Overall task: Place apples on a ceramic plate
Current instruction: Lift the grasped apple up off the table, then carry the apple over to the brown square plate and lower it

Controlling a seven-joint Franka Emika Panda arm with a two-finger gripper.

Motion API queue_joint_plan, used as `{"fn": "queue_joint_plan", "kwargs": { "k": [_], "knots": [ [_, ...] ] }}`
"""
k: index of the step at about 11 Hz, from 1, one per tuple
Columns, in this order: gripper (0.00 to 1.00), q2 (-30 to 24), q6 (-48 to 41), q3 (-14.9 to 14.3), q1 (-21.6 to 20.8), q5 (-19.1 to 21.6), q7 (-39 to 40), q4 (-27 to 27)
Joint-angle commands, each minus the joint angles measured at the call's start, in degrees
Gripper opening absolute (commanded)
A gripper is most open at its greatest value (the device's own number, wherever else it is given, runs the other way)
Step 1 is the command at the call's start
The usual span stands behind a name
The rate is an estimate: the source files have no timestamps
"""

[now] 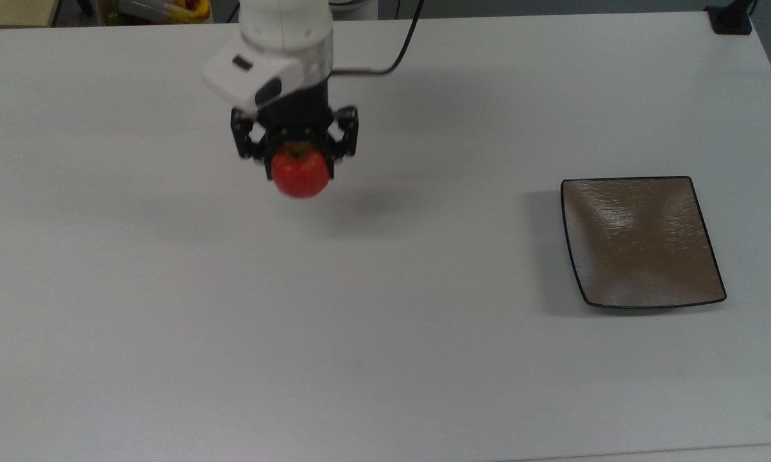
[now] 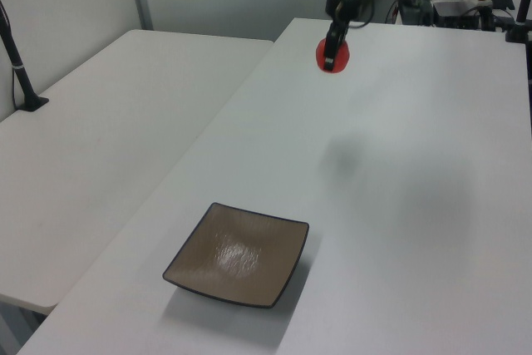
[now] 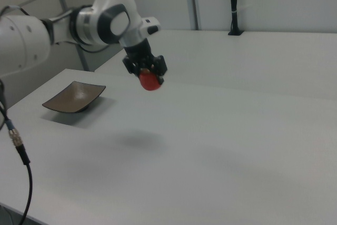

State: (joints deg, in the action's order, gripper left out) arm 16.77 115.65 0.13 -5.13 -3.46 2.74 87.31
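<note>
A small glossy red tomato [image 1: 300, 172] hangs well above the white table, with my gripper [image 1: 299, 168] shut on it from above. Its shadow lies on the tabletop below it in the left view. The tomato [image 2: 332, 54] and gripper [image 2: 331, 57] sit near the top of the left view. The right view has the tomato [image 3: 150, 81] in the gripper [image 3: 149, 77] high over the table. The square brown ceramic plate [image 1: 642, 240] lies bare at the top view's right, far from the tomato. The plate [image 2: 238, 253] is at the left view's bottom and the plate [image 3: 75, 96] at the right view's left.
The white table [image 1: 385, 333] is wide and bare around the plate. A second white table [image 2: 108, 122] adjoins it at the left view's left, with a black post [image 2: 18, 64] clamped on it. A black cable [image 3: 18, 156] hangs at the right view's left edge.
</note>
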Motion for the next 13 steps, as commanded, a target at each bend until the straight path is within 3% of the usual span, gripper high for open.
{"fn": "queue_joint_plan", "kwargs": {
  "k": [1,5,8,10,13],
  "knots": [
    [0.29,-8.0,-4.9,-0.3,-3.5,1.5,0.3,5.1],
    [0.29,-8.5,-6.3,0.0,-8.3,3.5,0.1,4.4],
    [0.30,-4.4,-5.0,3.6,-12.2,3.9,-5.7,1.4],
    [0.30,-1.0,3.6,6.7,-14.5,3.2,-11.8,0.4],
    [0.31,6.1,12.8,6.9,-19.5,2.8,-13.8,-2.7]
  ]
}}
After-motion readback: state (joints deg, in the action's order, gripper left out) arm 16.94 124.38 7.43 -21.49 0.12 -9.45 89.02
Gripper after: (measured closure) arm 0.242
